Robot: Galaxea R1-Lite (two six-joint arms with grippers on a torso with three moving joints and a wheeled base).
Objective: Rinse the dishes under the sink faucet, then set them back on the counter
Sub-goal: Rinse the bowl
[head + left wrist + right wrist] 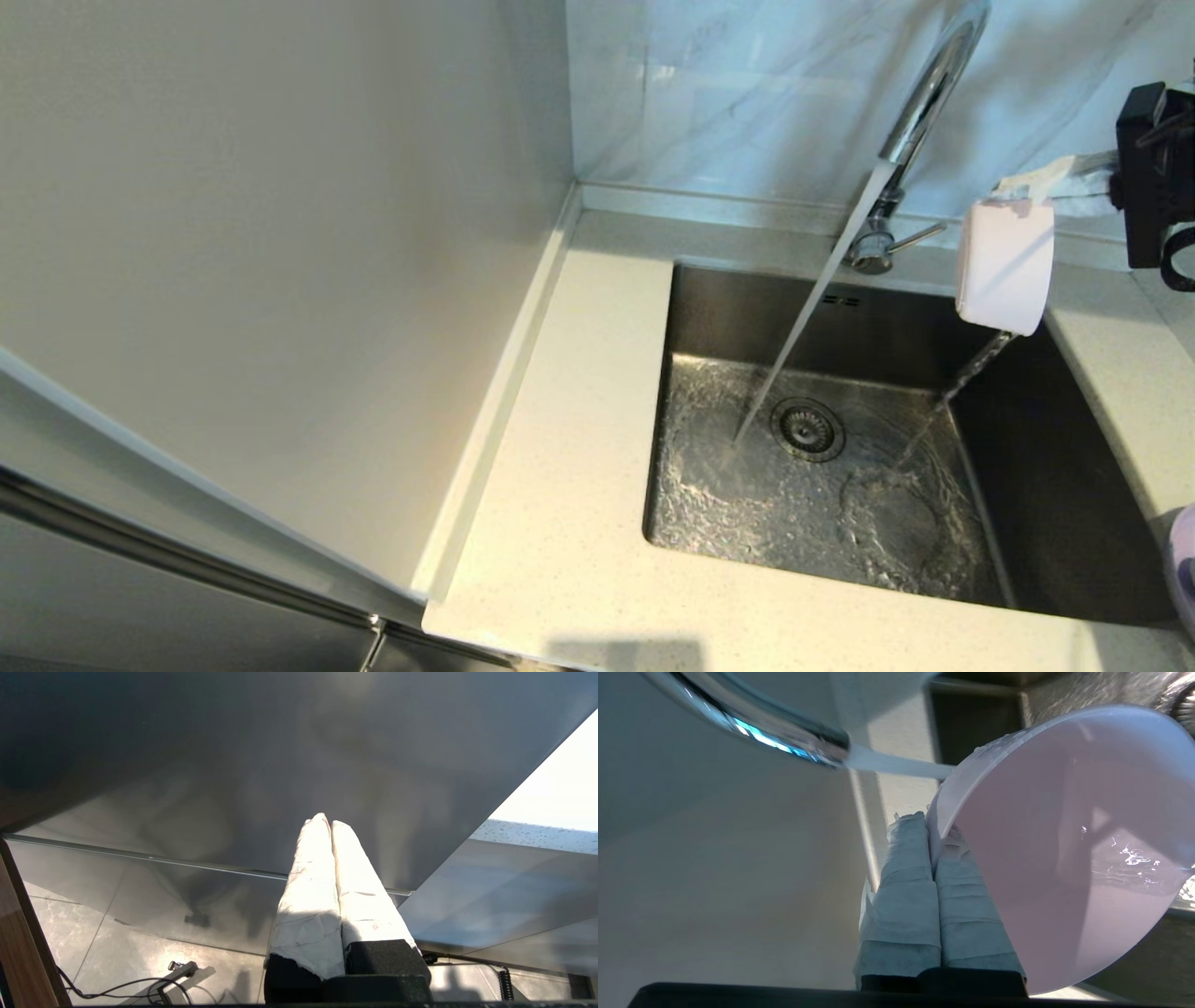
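The right gripper (931,830) pinches the rim of the pink bowl (1005,266), tipped on its side over the sink's (1055,467) right edge, water pouring out. The faucet (920,103) streams into the wet basin. The left gripper (325,823) is parked, fingers together.

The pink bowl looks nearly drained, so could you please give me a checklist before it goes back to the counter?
1. Right pincer shut on pink bowl rim: ok.
2. Bowl tipped over the sink, pouring: ok.
3. Bowl fully emptied: not ok, water still streams out.
4. Faucet off: not ok, running.
5. Counter landing spot on the right: cannot tell, mostly out of frame.
6. Left pincer shut, parked away: ok.
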